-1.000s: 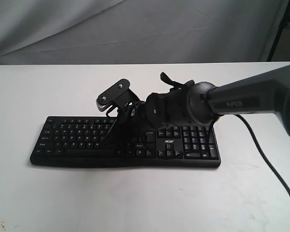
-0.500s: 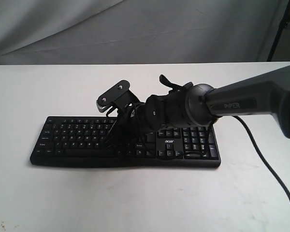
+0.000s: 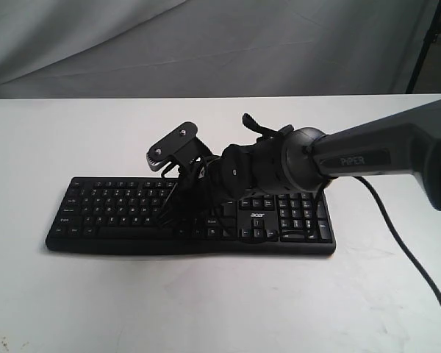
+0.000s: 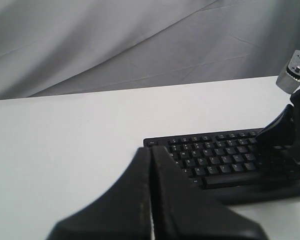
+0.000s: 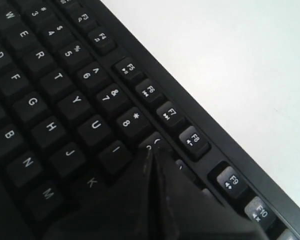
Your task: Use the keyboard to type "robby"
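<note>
The black keyboard point(image 3: 110, 209) lies flat on the white table point(image 3: 206, 301), with its "acer" logo point(image 3: 256, 216) above the arrow keys. My right gripper point(image 3: 173, 215) reaches across from the right and points down at the middle of the letter block. Up close, the right gripper point(image 5: 151, 152) is shut, its tip at the edge of the 9 key point(image 5: 151, 142), beside the I key point(image 5: 115, 152). The fingers point(image 5: 180, 200) hide the keys beneath them, and I cannot tell whether they touch. My left gripper point(image 4: 151, 150) is shut on nothing, off the end of the keyboard point(image 4: 215, 157).
A black cable point(image 3: 408, 254) trails across the table at the right, under the right arm point(image 3: 367, 154). A grey cloth backdrop point(image 3: 206, 44) hangs behind the table's far edge. A black stand point(image 3: 426, 40) rises at the far right corner.
The right arm has stayed nearly in place over the keyboard since a second ago, with hardly any motion in the last half second.
</note>
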`<state>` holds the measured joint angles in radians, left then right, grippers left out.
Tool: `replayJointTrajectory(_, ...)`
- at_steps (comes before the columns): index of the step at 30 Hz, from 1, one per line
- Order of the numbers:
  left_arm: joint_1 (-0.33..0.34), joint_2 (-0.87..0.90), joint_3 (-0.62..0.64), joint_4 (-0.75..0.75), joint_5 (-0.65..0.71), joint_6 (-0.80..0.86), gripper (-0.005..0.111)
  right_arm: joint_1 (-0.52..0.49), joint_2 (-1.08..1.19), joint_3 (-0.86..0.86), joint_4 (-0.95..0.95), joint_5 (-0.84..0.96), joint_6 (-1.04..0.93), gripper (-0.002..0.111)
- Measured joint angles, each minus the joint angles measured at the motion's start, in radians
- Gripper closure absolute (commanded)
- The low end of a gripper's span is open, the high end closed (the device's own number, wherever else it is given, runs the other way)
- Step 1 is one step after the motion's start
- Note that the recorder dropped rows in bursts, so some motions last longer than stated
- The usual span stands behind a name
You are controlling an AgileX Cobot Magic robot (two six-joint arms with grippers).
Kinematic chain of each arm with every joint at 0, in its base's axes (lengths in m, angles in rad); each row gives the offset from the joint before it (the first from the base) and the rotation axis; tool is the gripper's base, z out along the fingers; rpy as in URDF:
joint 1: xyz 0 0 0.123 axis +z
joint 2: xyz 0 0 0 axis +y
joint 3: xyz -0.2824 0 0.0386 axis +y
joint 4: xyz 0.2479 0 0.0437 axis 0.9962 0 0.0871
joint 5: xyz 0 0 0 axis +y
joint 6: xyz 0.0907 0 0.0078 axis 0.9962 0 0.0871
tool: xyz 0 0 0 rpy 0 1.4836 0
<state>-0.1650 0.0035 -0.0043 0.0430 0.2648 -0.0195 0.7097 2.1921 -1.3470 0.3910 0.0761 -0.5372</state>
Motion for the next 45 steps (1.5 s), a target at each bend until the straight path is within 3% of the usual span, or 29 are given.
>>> replayJointTrajectory(7, 0.000, 0.000, 0.000, 0.000, 0.000, 0.000, 0.107, 0.000, -0.052, 0.001, -0.009, 0.009, -0.002, 0.108)
replayJointTrajectory(16, 0.000, 0.000, 0.000, 0.000, 0.000, 0.000, 0.107, 0.046, -0.101, -0.128, -0.014, 0.204, 0.000, 0.108)
replayJointTrajectory(23, 0.000, 0.000, 0.000, 0.000, 0.000, 0.000, 0.107, 0.136, -0.035, -0.135, -0.014, 0.193, 0.000, 0.108)
replayJointTrajectory(45, 0.000, 0.000, 0.000, 0.000, 0.000, 0.000, 0.107, 0.139, 0.051, -0.135, -0.030, 0.103, 0.000, 0.108)
